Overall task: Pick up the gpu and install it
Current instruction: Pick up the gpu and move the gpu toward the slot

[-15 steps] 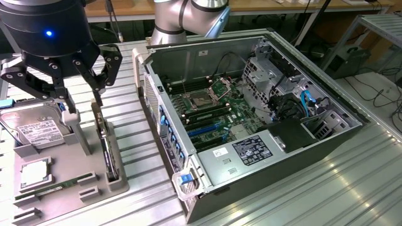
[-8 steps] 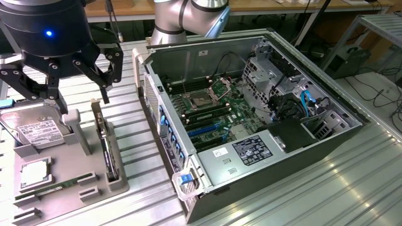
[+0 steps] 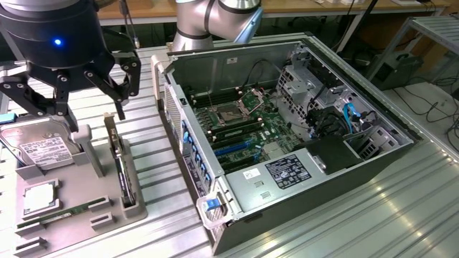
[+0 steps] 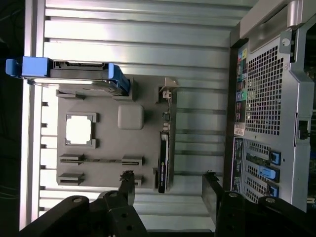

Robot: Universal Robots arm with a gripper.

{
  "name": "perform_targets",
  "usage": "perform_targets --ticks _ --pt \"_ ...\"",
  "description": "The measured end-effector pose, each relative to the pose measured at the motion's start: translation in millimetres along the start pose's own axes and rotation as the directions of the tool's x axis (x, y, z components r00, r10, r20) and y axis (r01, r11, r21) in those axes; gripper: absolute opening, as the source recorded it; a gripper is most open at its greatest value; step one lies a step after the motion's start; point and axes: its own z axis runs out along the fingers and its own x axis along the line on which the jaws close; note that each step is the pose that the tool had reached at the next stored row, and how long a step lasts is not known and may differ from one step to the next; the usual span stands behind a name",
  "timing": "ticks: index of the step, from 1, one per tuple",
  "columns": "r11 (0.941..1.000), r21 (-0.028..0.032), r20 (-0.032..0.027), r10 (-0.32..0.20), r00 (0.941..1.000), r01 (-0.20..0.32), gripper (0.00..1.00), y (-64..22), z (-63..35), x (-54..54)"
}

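The gpu (image 3: 122, 169) is a thin dark card standing on edge in a slot along the grey holder tray (image 3: 97, 188), its pale bracket end toward the far side. In the wrist view the gpu (image 4: 164, 153) lies as a narrow dark strip on the tray (image 4: 111, 143). My gripper (image 3: 97, 121) hangs high above the card's middle, open with nothing between its black fingers (image 3: 120, 107). Seen from the wrist, the gripper (image 4: 169, 190) straddles the line of the card, one fingertip (image 4: 127, 183) on each side and clear of it.
An open computer case (image 3: 373, 115) lies at the exterior view's right, with the motherboard (image 3: 240, 126) and blue slots (image 3: 231, 148) exposed. The tray also holds a hard drive (image 3: 43, 148), a processor chip (image 3: 40, 196) and a memory stick (image 3: 61, 214). Ribbed metal table (image 3: 373, 215) underneath.
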Motion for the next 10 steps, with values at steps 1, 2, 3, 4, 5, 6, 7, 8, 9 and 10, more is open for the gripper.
perform_targets --ticks 1,2,3,4,5,6,7,8,9,10 --pt "1.0 0.0 0.0 0.0 1.0 0.0 0.66 -0.1 1.3 0.0" --pt "1.0 0.0001 -0.0002 0.0 1.0 0.0 0.66 -0.1 2.1 0.0" --pt "1.0 0.0001 -0.0002 0.0 1.0 0.0 0.66 -0.1 3.0 0.0" --pt "1.0 0.0002 -0.0002 0.0 1.0 0.0 0.66 -0.2 3.6 0.1" --pt "1.0 0.0001 -0.0001 0.001 1.0 -0.001 0.66 -0.2 4.3 0.1" --pt "1.0 0.0002 0.0 0.002 1.0 -0.002 0.66 -0.2 4.8 0.1" --pt "1.0 0.0002 0.0 0.004 1.0 -0.004 0.66 -0.3 5.4 0.1" --pt "1.0 0.0002 0.0001 0.004 1.0 -0.004 0.66 -0.3 6.1 0.1" --pt "1.0 0.0001 0.0002 0.004 1.0 -0.004 0.66 -0.3 6.8 0.1" --pt "1.0 0.0001 0.0002 0.005 1.0 -0.005 0.66 -0.4 7.6 0.2"
